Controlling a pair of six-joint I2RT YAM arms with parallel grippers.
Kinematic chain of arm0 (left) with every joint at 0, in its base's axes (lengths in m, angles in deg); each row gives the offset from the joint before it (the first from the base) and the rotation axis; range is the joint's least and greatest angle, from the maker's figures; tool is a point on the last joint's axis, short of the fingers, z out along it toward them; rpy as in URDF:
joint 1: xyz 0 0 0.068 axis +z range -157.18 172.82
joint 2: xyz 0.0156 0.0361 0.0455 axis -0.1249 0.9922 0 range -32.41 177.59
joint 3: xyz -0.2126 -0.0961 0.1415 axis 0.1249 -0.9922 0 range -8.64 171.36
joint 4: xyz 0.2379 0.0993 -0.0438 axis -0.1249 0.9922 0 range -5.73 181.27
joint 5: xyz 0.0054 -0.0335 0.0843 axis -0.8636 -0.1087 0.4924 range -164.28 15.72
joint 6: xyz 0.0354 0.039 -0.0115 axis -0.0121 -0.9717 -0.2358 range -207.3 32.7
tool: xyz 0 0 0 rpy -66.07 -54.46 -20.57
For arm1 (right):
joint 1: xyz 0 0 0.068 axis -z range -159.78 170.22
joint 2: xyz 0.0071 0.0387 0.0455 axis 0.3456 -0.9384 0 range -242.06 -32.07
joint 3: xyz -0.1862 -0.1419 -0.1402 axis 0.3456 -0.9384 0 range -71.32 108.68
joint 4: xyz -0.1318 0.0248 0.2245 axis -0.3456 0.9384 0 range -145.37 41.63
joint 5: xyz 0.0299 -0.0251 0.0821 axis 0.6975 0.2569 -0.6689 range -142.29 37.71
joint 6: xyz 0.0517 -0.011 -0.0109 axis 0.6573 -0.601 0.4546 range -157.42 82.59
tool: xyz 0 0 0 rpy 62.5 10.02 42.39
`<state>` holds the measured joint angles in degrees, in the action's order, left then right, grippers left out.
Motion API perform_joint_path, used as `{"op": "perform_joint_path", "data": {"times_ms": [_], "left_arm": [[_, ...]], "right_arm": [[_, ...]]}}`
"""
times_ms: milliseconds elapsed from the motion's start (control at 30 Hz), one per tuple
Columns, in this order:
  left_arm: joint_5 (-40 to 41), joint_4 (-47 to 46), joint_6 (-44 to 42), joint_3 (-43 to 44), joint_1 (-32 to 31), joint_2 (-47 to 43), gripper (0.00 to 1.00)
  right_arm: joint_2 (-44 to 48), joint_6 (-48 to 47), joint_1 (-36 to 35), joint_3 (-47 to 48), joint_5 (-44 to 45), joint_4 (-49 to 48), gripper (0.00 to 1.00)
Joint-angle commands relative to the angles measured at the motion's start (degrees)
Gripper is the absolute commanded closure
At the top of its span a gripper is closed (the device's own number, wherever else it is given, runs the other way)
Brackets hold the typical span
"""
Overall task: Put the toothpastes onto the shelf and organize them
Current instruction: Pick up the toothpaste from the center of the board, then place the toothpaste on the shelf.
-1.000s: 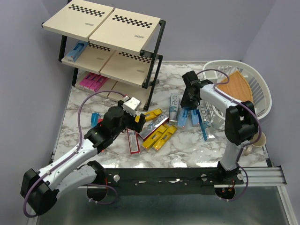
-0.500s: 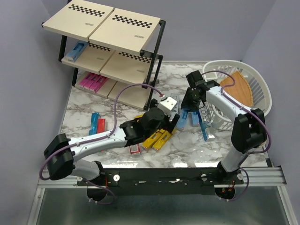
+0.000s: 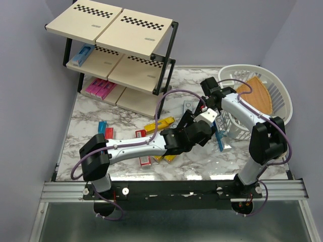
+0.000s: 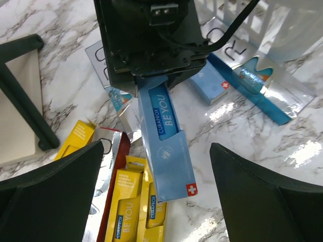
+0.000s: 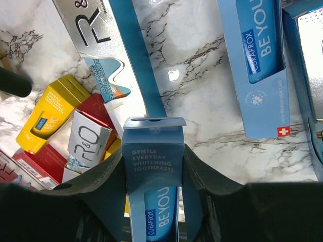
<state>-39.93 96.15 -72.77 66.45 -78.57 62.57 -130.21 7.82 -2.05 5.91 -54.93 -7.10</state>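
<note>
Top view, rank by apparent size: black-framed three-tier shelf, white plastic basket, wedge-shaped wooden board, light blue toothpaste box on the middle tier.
Largest to smallest:
1. black-framed three-tier shelf
2. white plastic basket
3. wedge-shaped wooden board
4. light blue toothpaste box
The shelf top sits nearer the camera, but its lead looks clear.

- A table (image 3: 88, 117) with a white marble top veined in grey fills the middle of the scene.
- Plain lavender walls close it in: left wall (image 3: 25, 101), far wall (image 3: 217, 30), right wall (image 3: 303, 55).
- An aluminium rail (image 3: 285, 188) runs along the near edge.
- Nearer still lies a dull grey metal sheet (image 3: 176, 224).
- Bright light glares off the marble near that edge.
</note>
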Motion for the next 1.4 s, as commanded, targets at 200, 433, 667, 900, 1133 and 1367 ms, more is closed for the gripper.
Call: {"op": "perform_joint_path", "data": {"times_ms": [200, 433, 667, 900, 1133, 1367], "left_arm": [[8.19, 17.63, 4.2, 9.02, -0.5, 7.85, 0.06], [7.31, 21.08, 3.93, 11.83, -0.5, 12.07, 0.12], [8.45, 23.63, 4.28, 13.33, -0.5, 13.66, 0.18], [7.14, 23.28, 4.28, 14.03, -0.67, 13.21, 0.36], [5.99, 22.05, 4.64, 14.38, -0.85, 12.51, 0.36], [4.5, 21.61, 4.55, 14.29, -0.85, 13.12, 0.39]], "right_arm": [[0.59, 1.79, 0.02, 1.43, -2.73, 1.74, 0.58], [0.59, 2.84, 0.02, 1.87, -2.73, 1.83, 0.57], [0.94, 3.72, -0.06, 1.34, -2.73, 1.39, 0.57], [0.85, 4.51, -0.06, 0.46, -2.81, 0.51, 0.57], [0.15, 5.04, -0.06, 0.99, -2.9, 0.16, 0.56], [-0.11, 5.39, -0.06, 0.73, -3.52, -0.37, 0.56]]}}
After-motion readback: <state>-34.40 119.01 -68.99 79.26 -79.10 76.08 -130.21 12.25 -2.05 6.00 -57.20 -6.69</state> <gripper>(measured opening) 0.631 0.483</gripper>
